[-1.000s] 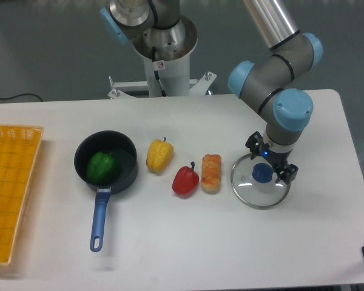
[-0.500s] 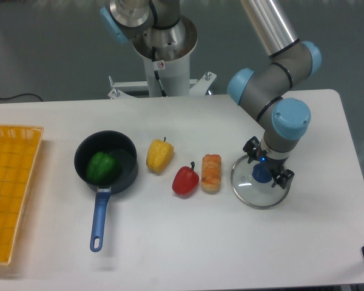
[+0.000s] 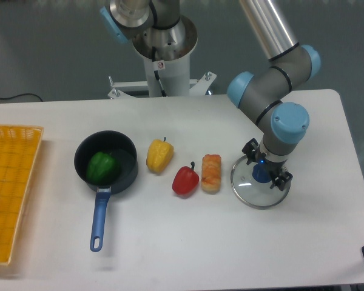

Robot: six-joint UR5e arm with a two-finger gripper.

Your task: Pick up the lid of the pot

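The round pot lid [image 3: 247, 188], grey with a pale rim, lies flat on the right side of the table. Its blue knob [image 3: 262, 174] shows at the middle. My gripper [image 3: 267, 167] is low over the lid, its fingers spread apart, one toward the upper left of the knob and the other to its right. Nothing is held between them. The gripper body covers the lid's upper right part, and whether a fingertip touches the lid cannot be told.
Left of the lid lie a brown bread-like item [image 3: 212, 173], a red pepper [image 3: 185, 181] and a yellow pepper [image 3: 159, 156]. Farther left, a black pan [image 3: 130, 160] holds a green item [image 3: 102, 167]. An orange basket [image 3: 31, 151] stands at the left edge.
My gripper has come down and slightly left toward the knob, with its fingers still apart. The lid and the other objects have stayed where they were.
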